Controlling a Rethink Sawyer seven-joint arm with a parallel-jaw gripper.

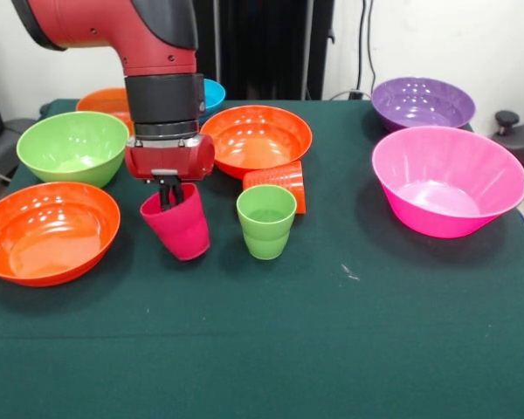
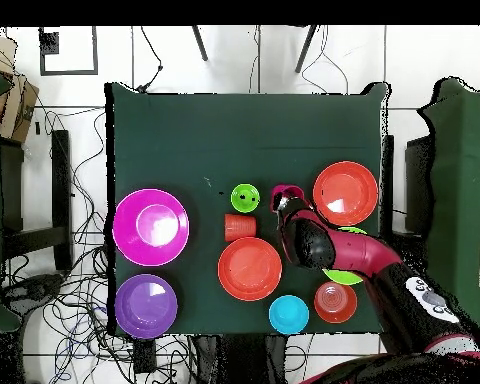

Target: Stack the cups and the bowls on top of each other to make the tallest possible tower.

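Observation:
My gripper [image 1: 169,197] is shut on the rim of the magenta-red cup [image 1: 180,229], which is tilted just above or at the green tablecloth; it also shows in the overhead view [image 2: 282,192] under the gripper [image 2: 281,206]. The light green cup [image 1: 266,221] stands upright just to its right [image 2: 245,196]. The orange cup [image 1: 278,184] lies on its side behind the green one [image 2: 240,227]. A wide orange bowl [image 1: 256,138] sits behind the cups. Another wide orange bowl [image 1: 45,231] and the green bowl [image 1: 72,147] are at the left.
The large pink bowl [image 1: 447,180] and purple bowl [image 1: 422,102] stand at the right. A small orange bowl [image 1: 103,99] and a small blue bowl [image 1: 213,92] sit at the back, partly hidden by the arm. The table's front strip [image 1: 262,349] holds nothing.

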